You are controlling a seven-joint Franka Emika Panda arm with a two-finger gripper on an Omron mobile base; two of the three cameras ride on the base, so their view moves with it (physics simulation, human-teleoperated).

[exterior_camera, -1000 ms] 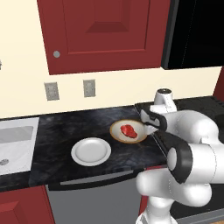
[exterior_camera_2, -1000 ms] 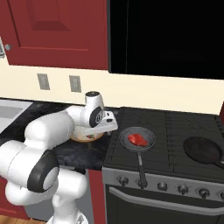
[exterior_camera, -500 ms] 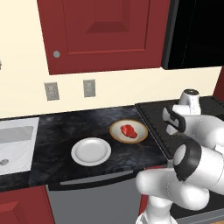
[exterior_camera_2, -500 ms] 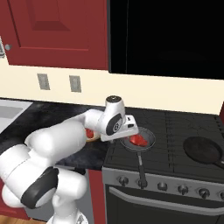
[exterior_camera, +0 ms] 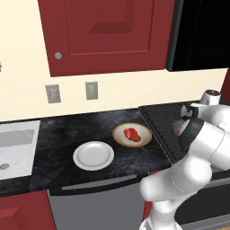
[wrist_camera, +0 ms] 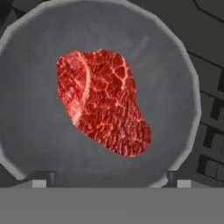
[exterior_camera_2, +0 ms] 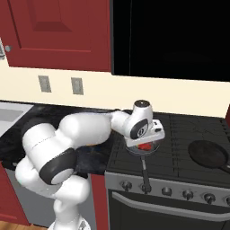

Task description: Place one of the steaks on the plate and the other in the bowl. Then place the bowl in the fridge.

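One steak (wrist_camera: 103,107) lies in a grey frying pan (wrist_camera: 26,131) on the stove, straight below my gripper (wrist_camera: 109,181). The gripper is open and empty, its fingertips (wrist_camera: 43,180) standing wide apart on either side of the meat. In the right base view the gripper (exterior_camera_2: 144,143) hovers just over that steak (exterior_camera_2: 145,146) and pan. The other steak (exterior_camera: 131,133) rests in the tan-rimmed bowl (exterior_camera: 120,138) on the dark counter. The white plate (exterior_camera: 93,155) sits empty to the bowl's front left. The fridge is out of view.
The pan's long handle (exterior_camera_2: 144,168) points toward the stove front with its knobs. A second dark frying pan (exterior_camera_2: 209,153) sits on the right burners. A sink (exterior_camera: 13,146) is at the counter's left end. Red cabinets hang above.
The arm has swung right, from over the bowl on the counter to over the pan on the stove. The jaws stayed open and empty.
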